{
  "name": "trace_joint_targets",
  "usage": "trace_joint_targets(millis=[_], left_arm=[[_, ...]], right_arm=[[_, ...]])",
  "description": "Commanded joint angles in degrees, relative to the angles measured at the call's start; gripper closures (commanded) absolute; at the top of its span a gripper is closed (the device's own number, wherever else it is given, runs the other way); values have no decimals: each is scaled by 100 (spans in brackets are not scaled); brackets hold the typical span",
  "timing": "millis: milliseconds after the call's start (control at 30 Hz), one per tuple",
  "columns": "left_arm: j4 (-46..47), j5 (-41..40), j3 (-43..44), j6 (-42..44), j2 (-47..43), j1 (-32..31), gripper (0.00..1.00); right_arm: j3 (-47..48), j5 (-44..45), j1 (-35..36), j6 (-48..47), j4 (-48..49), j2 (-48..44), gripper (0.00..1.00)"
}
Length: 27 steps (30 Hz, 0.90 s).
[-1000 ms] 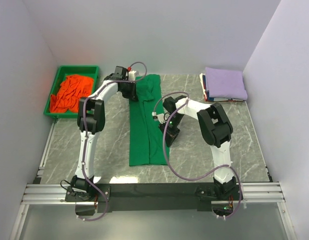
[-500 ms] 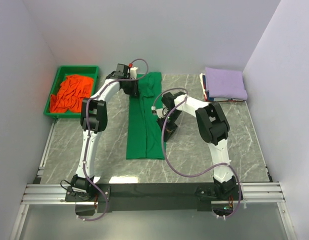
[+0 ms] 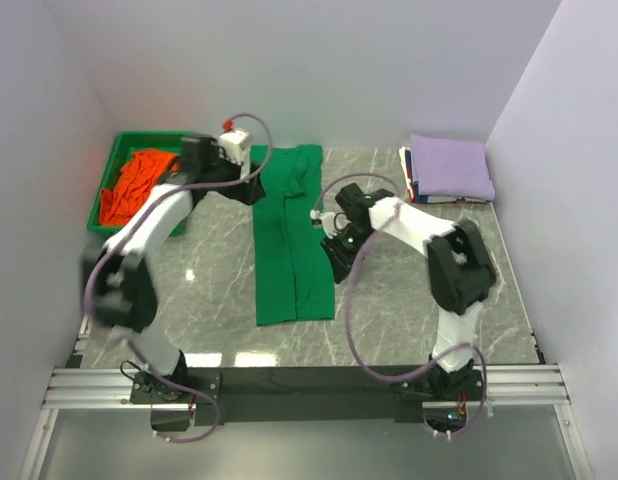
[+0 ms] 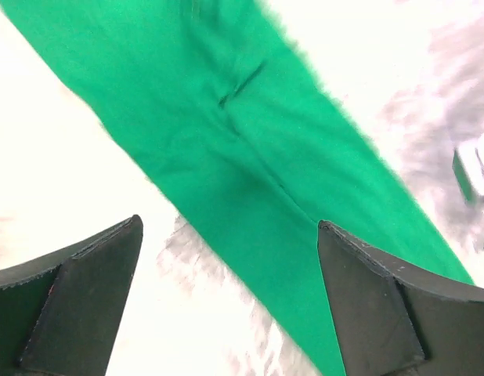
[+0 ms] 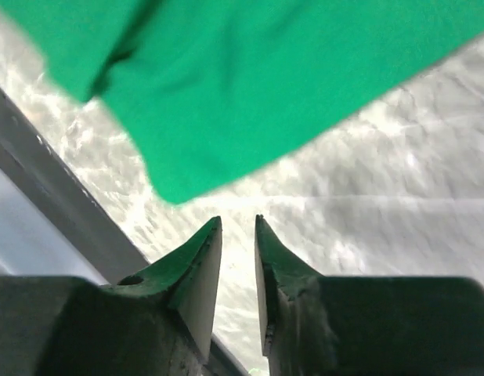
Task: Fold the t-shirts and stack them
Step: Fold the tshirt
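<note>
Left gripper (image 4: 228,235) gapes wide and empty above the green t-shirt (image 3: 289,250), a long strip folded lengthwise; right gripper (image 5: 238,223), at its right edge, is barely parted and empty. Crosswise folds and stacking likely remain. Far right: finished stack (image 3: 449,168); left: orange t-shirt (image 3: 139,185) crumpled in its tray (image 3: 103,185).

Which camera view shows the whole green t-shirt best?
The top external view. It shows the green t-shirt complete, as a long folded strip with both ends visible. The left wrist view shows only a diagonal band of its cloth. The right wrist view shows only one blurred edge and corner.
</note>
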Motion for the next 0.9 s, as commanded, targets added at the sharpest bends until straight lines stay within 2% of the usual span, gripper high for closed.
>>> trace_joint_targets(millis=[0, 67, 100, 167, 200, 267, 300, 333, 400, 433, 500, 633, 733, 867], left_arm=[[497, 651, -966, 777, -1578, 124, 1], [94, 872, -1399, 962, -2261, 230, 1], [-230, 1413, -1679, 1486, -2457, 256, 1], [-1011, 1804, -1980, 2060, -2966, 292, 1], [-1251, 2066, -2303, 2732, -3125, 292, 1], [-1717, 2464, -2717, 3413, -3590, 257, 6], [-1667, 2325, -3668, 3990, -4063, 48, 17], [-1666, 2324, -3677, 3996, -4067, 46, 17], [-1535, 2052, -4115, 4189, -4495, -401, 23], [-1326, 1938, -4500, 4224, -4629, -577, 30], [-1000, 1499, -4871, 4180, -4946, -1148, 35], [-69, 646, -5732, 4049, -5096, -2123, 30], [152, 321, -5900, 4049, -4877, -2379, 29], [276, 293, -5936, 4119, -4621, -2407, 29]], right_arm=[[-749, 148, 122, -920, 428, -1570, 68], [-1279, 649, 271, -1370, 684, -2472, 64], [-1760, 816, 367, -1807, 964, -2756, 62], [-2228, 1177, 569, -2275, 1229, -3475, 59], [-2657, 1291, 649, -2686, 1517, -3663, 59], [-3037, 1511, 929, -3006, 1817, -4093, 57], [-3622, 1529, 1226, -3346, 2419, -4348, 57], [-3628, 1529, 1229, -3350, 2425, -4350, 57], [-3847, 1556, 1518, -3411, 2714, -4385, 57], [-3935, 1547, 1772, -3463, 2820, -4350, 57], [-4032, 1529, 2054, -3516, 2934, -4236, 58], [-4357, 1661, 2433, -3569, 3523, -3964, 59], [-4349, 1722, 2477, -3490, 3690, -3630, 60], [-4314, 1644, 2547, -3481, 3788, -3436, 60]])
